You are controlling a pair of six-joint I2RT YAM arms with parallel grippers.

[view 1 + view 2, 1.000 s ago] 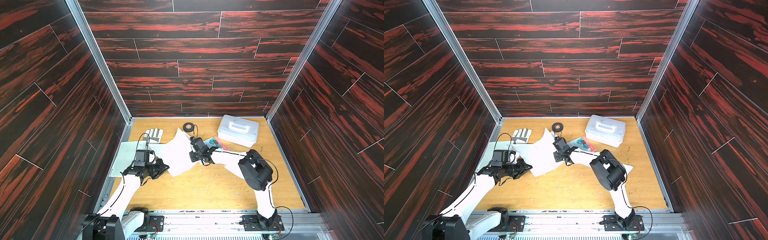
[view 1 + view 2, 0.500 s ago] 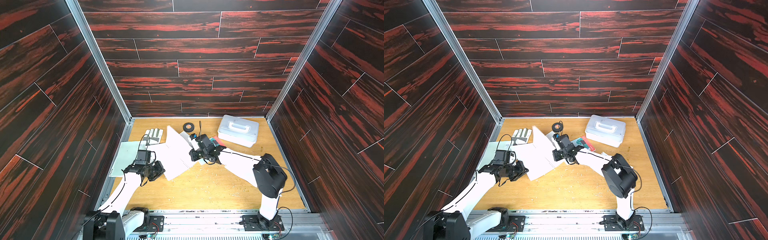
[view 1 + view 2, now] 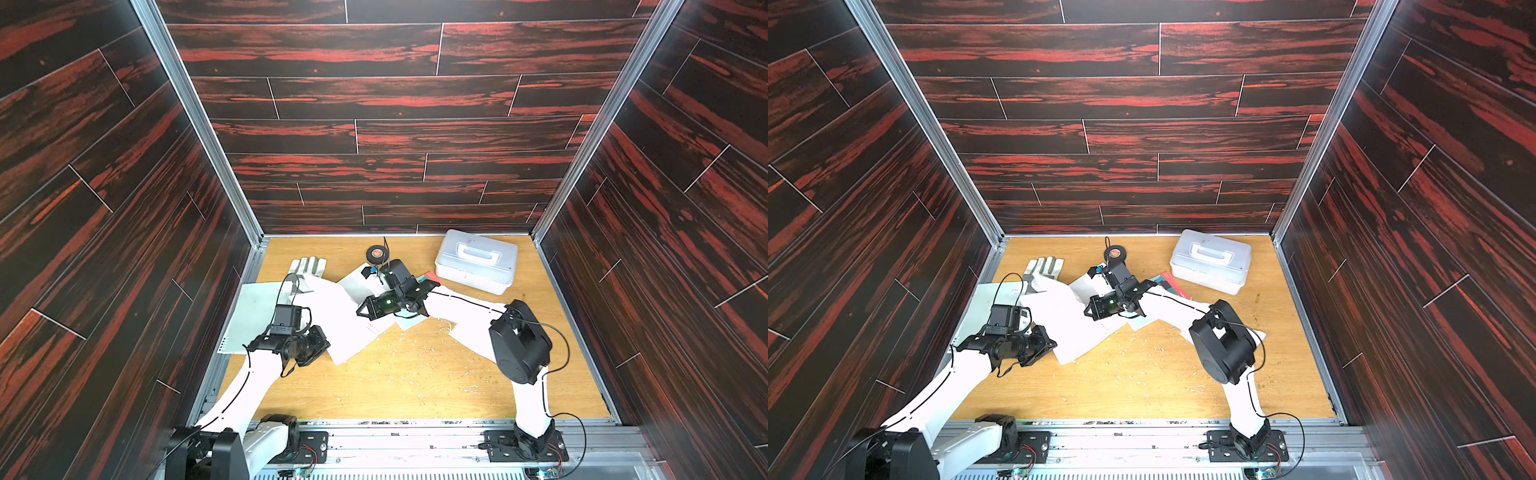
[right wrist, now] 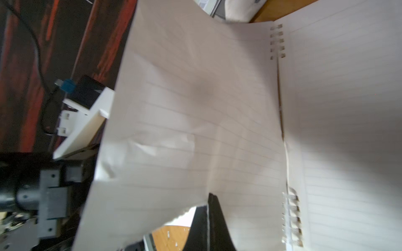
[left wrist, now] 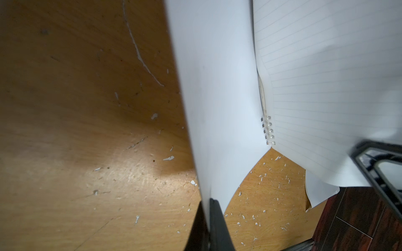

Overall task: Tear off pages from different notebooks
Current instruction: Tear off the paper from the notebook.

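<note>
Swinging its elbow outward since a second ago, the right arm (image 3: 465,309) sits lower, and the raised page (image 3: 332,320) has flattened. Its right pincer (image 4: 209,209) is clamped on that lined page; the left pincer (image 5: 209,214) is clamped on a plain white leaf (image 5: 217,97). Their open notebook (image 4: 348,130) lies on the tabletop (image 3: 395,382), well apart from the white box (image 3: 478,262), toward the left arm.

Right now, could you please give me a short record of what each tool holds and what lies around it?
Left tool: shut on a white sheet
Right tool: shut on a lined page
Binding: wire rings beside the white sheet
Far end: glove, tape roll, plastic box
Table: strewn with paper scraps
</note>
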